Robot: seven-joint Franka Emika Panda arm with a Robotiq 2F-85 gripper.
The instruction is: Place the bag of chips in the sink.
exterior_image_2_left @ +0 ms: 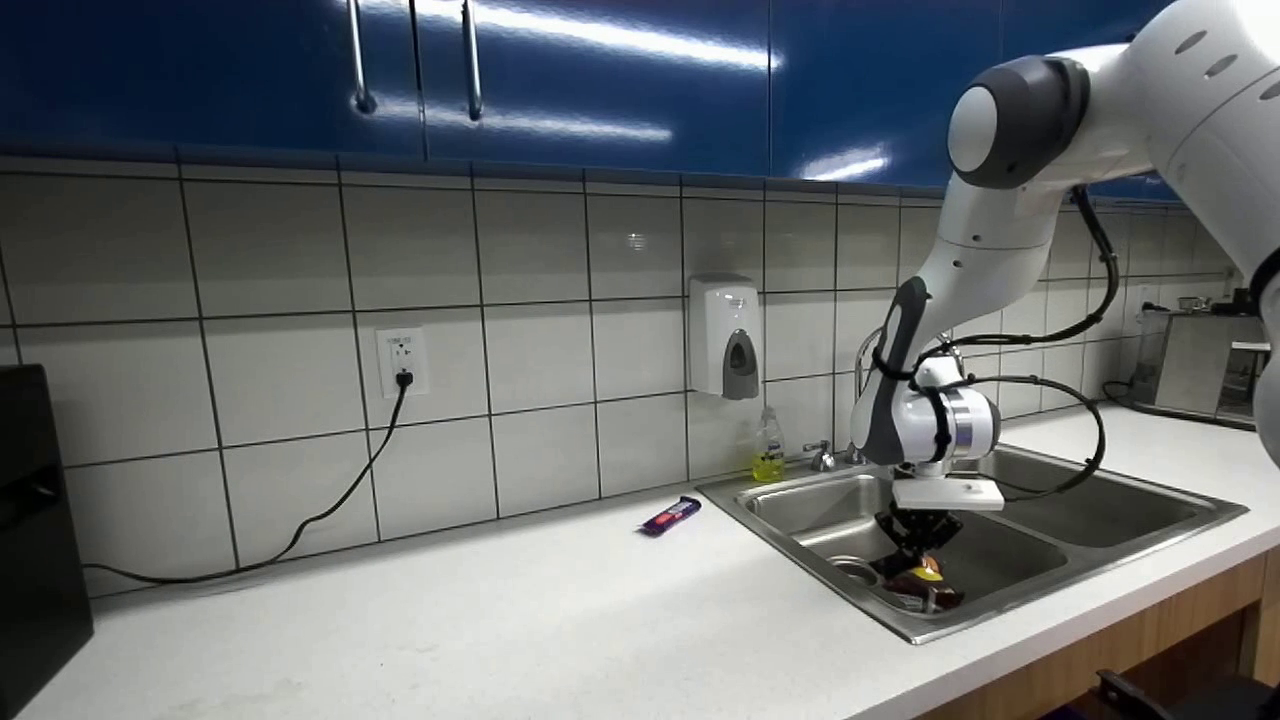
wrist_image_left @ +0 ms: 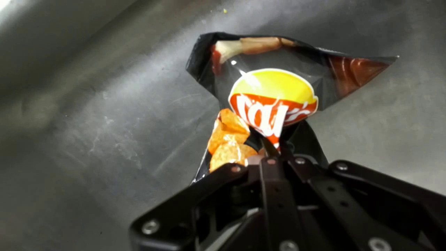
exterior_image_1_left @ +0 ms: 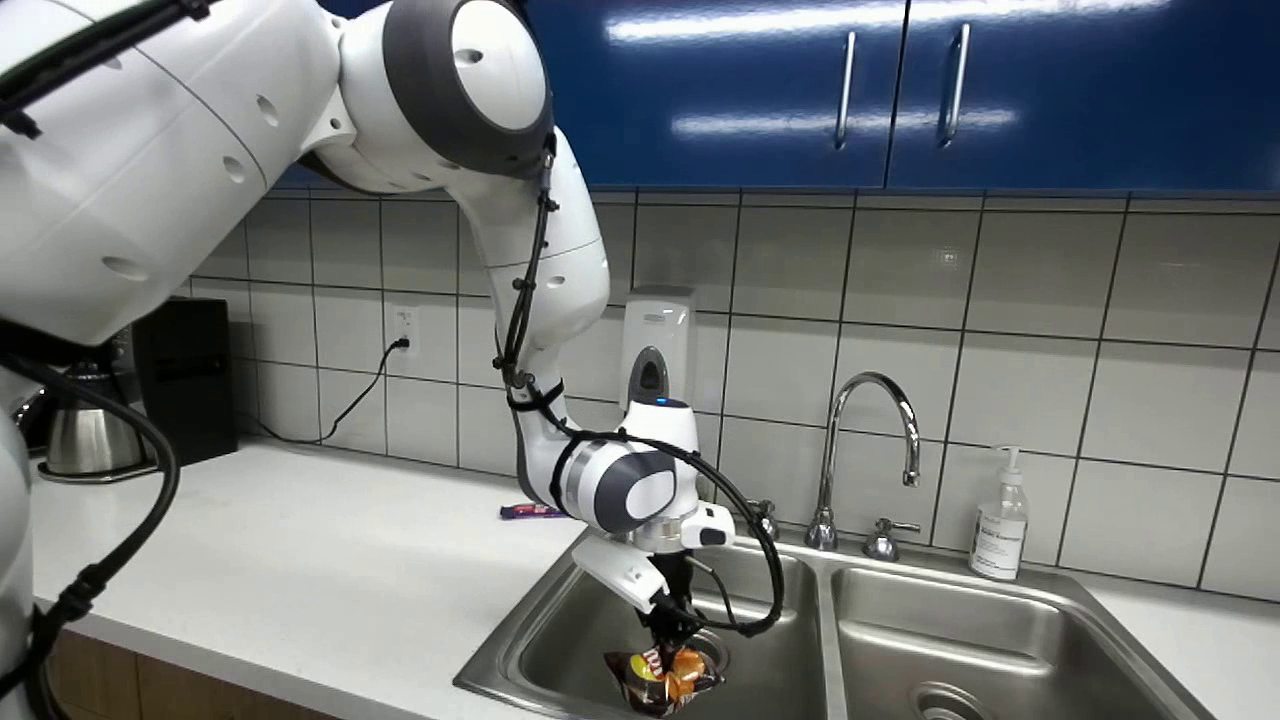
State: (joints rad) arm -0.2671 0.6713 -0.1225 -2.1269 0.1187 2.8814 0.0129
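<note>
Down inside the sink [exterior_image_1_left: 830, 620], I hold the bag of chips [wrist_image_left: 270, 85] pinched in my gripper [wrist_image_left: 273, 157]. Near the sink, I see a wrapped bar [exterior_image_2_left: 670, 516] lying on the counter [exterior_image_2_left: 450, 600].

Crumpled dark chip bag [wrist_image_left: 270, 87], pinched in jaws, inside steel sink basin [exterior_image_1_left: 775, 650].

I appear in a kitchen, identified by a twin-basin steel sink [exterior_image_1_left: 827, 620] and arched faucet [exterior_image_1_left: 828, 470], blue wall cabinets [exterior_image_1_left: 740, 85] over pale tiles [exterior_image_1_left: 1030, 395], a wall-mounted soap dispenser [exterior_image_2_left: 715, 320] and, on the white counter [exterior_image_2_left: 450, 600], a metal jug [exterior_image_1_left: 92, 437] (home or office, I cannot tell).
</note>
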